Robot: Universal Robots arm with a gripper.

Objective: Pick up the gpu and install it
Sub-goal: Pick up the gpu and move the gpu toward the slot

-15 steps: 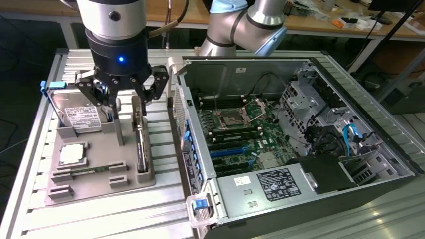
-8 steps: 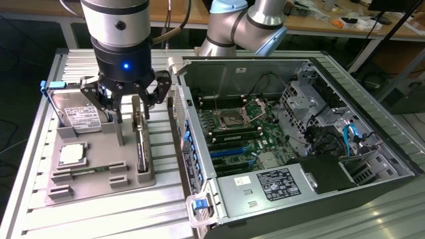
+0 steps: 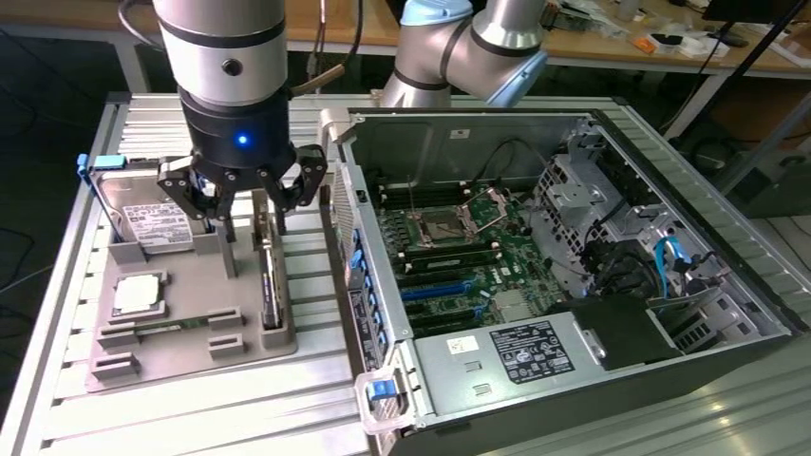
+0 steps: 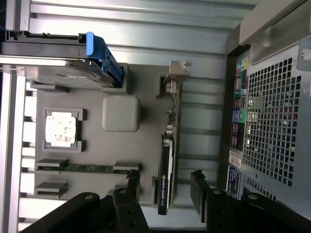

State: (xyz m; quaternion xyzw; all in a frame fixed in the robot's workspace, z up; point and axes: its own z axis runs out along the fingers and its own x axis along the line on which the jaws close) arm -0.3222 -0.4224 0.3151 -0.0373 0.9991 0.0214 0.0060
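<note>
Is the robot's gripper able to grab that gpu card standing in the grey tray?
Probably yes: the open gripper hangs right over the gpu, its fingers either side of the card, and nothing lies between them.

You have even, fairly bright room light coming from above. Just above the fingers (image 3: 207,201), a blue lamp (image 3: 241,141) glows on the wrist. Below them the grey tray (image 3: 178,366) carries only soft shadows. In the wrist view the fingers (image 4: 198,190) read near-black, and beyond them the processor chip (image 4: 60,129) glares white.
</note>
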